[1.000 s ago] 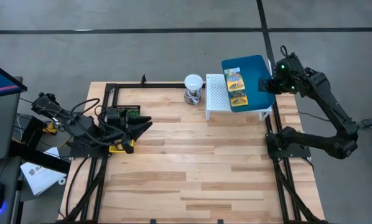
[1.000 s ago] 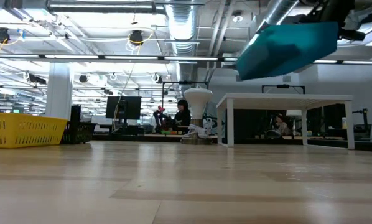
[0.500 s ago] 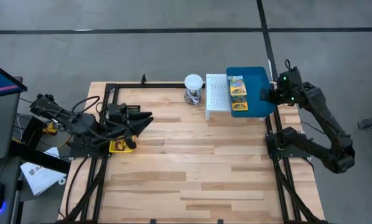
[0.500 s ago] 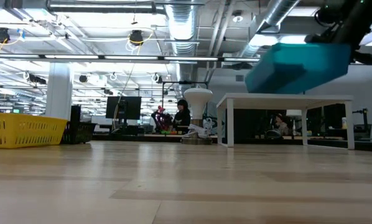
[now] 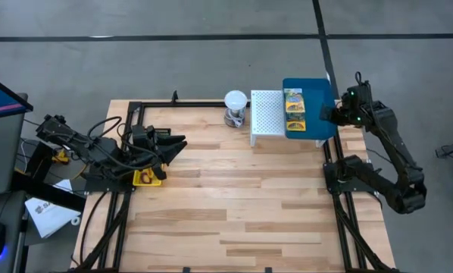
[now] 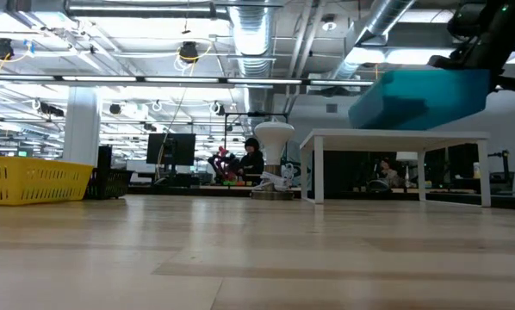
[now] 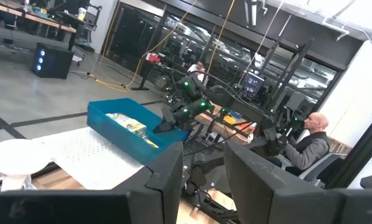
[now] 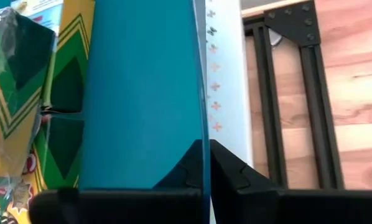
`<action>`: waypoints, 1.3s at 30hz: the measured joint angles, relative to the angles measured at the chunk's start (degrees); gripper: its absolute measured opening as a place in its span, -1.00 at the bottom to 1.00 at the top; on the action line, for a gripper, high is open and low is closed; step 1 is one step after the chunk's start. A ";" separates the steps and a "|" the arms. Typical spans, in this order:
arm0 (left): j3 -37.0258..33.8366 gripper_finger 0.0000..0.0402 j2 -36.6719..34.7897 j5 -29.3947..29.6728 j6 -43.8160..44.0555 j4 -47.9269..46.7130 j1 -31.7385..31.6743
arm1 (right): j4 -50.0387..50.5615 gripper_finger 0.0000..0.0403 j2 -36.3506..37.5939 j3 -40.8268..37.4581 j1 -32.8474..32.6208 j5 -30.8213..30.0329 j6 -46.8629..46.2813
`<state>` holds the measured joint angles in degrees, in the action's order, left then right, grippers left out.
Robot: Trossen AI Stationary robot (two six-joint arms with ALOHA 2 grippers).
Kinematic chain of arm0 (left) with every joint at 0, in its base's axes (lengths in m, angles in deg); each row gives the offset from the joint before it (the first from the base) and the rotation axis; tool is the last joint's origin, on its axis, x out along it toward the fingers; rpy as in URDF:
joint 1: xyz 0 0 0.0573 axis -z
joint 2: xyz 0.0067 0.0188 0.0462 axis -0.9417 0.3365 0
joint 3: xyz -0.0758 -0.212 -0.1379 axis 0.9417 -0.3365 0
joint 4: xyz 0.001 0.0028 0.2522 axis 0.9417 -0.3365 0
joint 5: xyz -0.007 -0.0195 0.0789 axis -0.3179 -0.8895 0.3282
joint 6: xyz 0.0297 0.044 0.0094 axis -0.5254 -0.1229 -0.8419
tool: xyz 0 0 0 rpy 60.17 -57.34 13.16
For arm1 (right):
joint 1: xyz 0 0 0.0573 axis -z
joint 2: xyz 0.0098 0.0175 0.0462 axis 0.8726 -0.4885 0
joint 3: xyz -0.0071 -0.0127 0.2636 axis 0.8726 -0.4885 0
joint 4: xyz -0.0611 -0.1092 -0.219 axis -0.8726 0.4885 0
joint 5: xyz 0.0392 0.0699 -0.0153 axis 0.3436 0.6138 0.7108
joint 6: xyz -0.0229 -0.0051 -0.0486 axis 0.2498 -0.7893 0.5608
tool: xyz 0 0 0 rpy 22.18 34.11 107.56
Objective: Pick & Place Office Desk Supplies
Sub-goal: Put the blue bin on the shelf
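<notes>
My right gripper is shut on the blue tray, which it holds over the right part of the white perforated stand at the table's far right. Flat green-yellow printed packets lie in the tray; they also show in the right wrist view. In the low view the tray is tilted just above the stand's top. My left gripper is open and empty at the table's left, high above the yellow bin and the black mesh basket. My right gripper pinches the tray's right side wall, one finger inside the tray and one outside. The fingers come steeply down from the table's right side. The tray is carried tilted just over the stand; whether its bottom touches the stand, I cannot tell.
A white ball-topped object stands left of the stand at the far edge. A black frame borders the table's left and far sides. Bare wooden tabletop lies in the middle and near part. People sit in the room beyond.
My right gripper has gone toward the table's right edge and down with the blue tray. The tray has turned square to the table, tipped closer to level and sunk toward the stand's top, with the packets still in it.
</notes>
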<state>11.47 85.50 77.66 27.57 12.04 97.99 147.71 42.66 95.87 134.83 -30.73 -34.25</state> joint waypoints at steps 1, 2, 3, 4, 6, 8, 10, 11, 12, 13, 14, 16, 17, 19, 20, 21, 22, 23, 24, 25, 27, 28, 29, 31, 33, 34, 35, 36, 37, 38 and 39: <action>0.00 -0.44 0.00 0.00 0.00 0.00 0.00 | 0.54 -1.00 0.02 0.00 0.52 0.20 0.62; 0.00 -0.44 0.01 0.00 0.00 0.00 0.00 | 0.95 -1.00 0.02 0.00 1.02 0.27 1.10; -0.02 -0.44 0.02 0.00 0.00 0.01 0.00 | 1.13 -1.00 0.04 0.00 1.55 0.48 1.47; 0.00 -0.44 0.01 0.00 0.01 0.01 0.00 | 1.13 -1.00 0.04 -0.02 2.16 0.81 1.69; 0.00 -0.44 0.02 0.02 0.01 0.02 0.00 | 1.11 -1.00 0.06 -0.02 3.39 1.08 1.83; -0.02 -0.44 0.02 0.00 0.12 0.02 0.00 | 0.86 -1.00 0.09 -0.02 4.60 1.48 2.06; -0.01 -0.44 0.02 0.02 0.46 0.04 0.00 | 0.81 -1.00 0.09 0.00 5.54 1.52 2.50; 0.00 -0.44 0.02 0.02 0.48 0.04 0.00 | 0.85 -1.00 0.09 -0.02 5.94 1.65 2.82; 0.00 -0.44 0.02 0.02 0.48 0.04 0.00 | 0.91 -1.00 0.09 0.00 6.36 1.71 3.17; -0.02 -0.44 0.01 0.02 0.48 0.04 0.00 | 1.03 -1.00 0.09 -0.01 6.80 1.92 3.61; -0.02 -0.44 0.02 0.02 0.48 0.07 0.00 | 1.23 -1.00 0.09 0.00 7.26 2.34 3.86; -0.02 -0.44 0.02 0.03 0.48 0.07 0.00 | 1.63 -1.00 0.09 -0.02 8.06 3.09 5.02; -0.02 -0.44 0.02 0.02 0.48 0.07 0.00 | 2.04 -1.00 0.09 -0.02 8.47 3.30 5.65; -0.02 -0.44 0.02 0.04 0.48 0.07 0.00 | 2.72 -1.00 0.09 0.00 9.11 3.49 7.21; -0.02 -0.44 0.02 0.04 0.48 0.07 0.00 | 2.70 -1.00 0.09 -0.02 9.41 3.71 7.87; -0.02 -0.44 0.02 0.04 0.48 0.07 0.00 | 2.73 -1.00 0.09 -0.02 9.62 3.90 8.11; -0.02 -0.44 0.02 0.04 0.48 0.07 0.00 | 2.77 -1.00 0.09 -0.02 9.87 3.94 8.46; -0.02 -0.44 0.02 0.04 0.48 0.07 0.00 | 2.75 -1.00 0.09 -0.02 10.20 4.11 8.66; -0.02 -0.44 0.02 0.04 0.47 0.07 0.00 | 2.64 -1.00 0.09 -0.02 10.56 4.59 8.71; -0.02 -0.44 0.02 0.04 0.48 0.07 0.00 | 2.37 -1.00 0.09 -0.02 10.83 5.12 8.91; -0.02 -0.44 0.02 0.04 0.48 0.11 0.00 | 1.70 -1.00 0.05 -0.02 11.51 5.98 9.12; -0.02 -0.44 0.02 0.04 0.48 0.17 0.00 | 1.66 -1.00 0.03 -0.02 11.81 6.01 9.11; -0.02 -0.44 0.02 0.04 0.48 0.28 0.00 | 1.69 -1.00 0.02 -0.02 12.09 6.00 9.09; -0.02 -0.44 0.02 0.04 0.48 0.55 0.00 | 1.59 -1.00 0.00 -0.02 12.66 6.06 9.43; -0.02 -0.44 0.02 0.04 0.48 0.57 0.00 | 1.81 -1.00 0.00 -0.02 13.32 6.86 10.44; -0.02 -0.44 0.02 0.04 0.48 0.57 0.00 | 1.89 -1.00 0.00 -0.02 13.59 7.18 10.81; -0.02 -0.44 0.02 0.04 0.48 0.57 0.00 | 2.02 -1.00 0.00 -0.02 13.77 7.36 11.22; -0.02 -0.44 0.02 0.04 0.48 0.57 0.00 | 2.08 -1.00 0.00 -0.02 13.90 7.63 11.41; -0.02 -0.44 0.02 0.04 0.48 0.57 0.00 | 1.96 -1.00 0.00 -0.02 13.83 7.90 11.62; -0.02 -0.44 0.02 0.06 0.48 0.57 0.00 | 1.76 -1.00 -0.03 -0.02 13.73 8.17 11.91; -0.02 -0.44 0.02 0.04 0.48 0.57 0.00 | 1.70 -1.00 -0.05 -0.02 13.78 8.23 11.91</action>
<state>11.44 85.52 77.71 28.05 12.61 97.99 149.40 42.61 95.85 148.61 -22.50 -22.34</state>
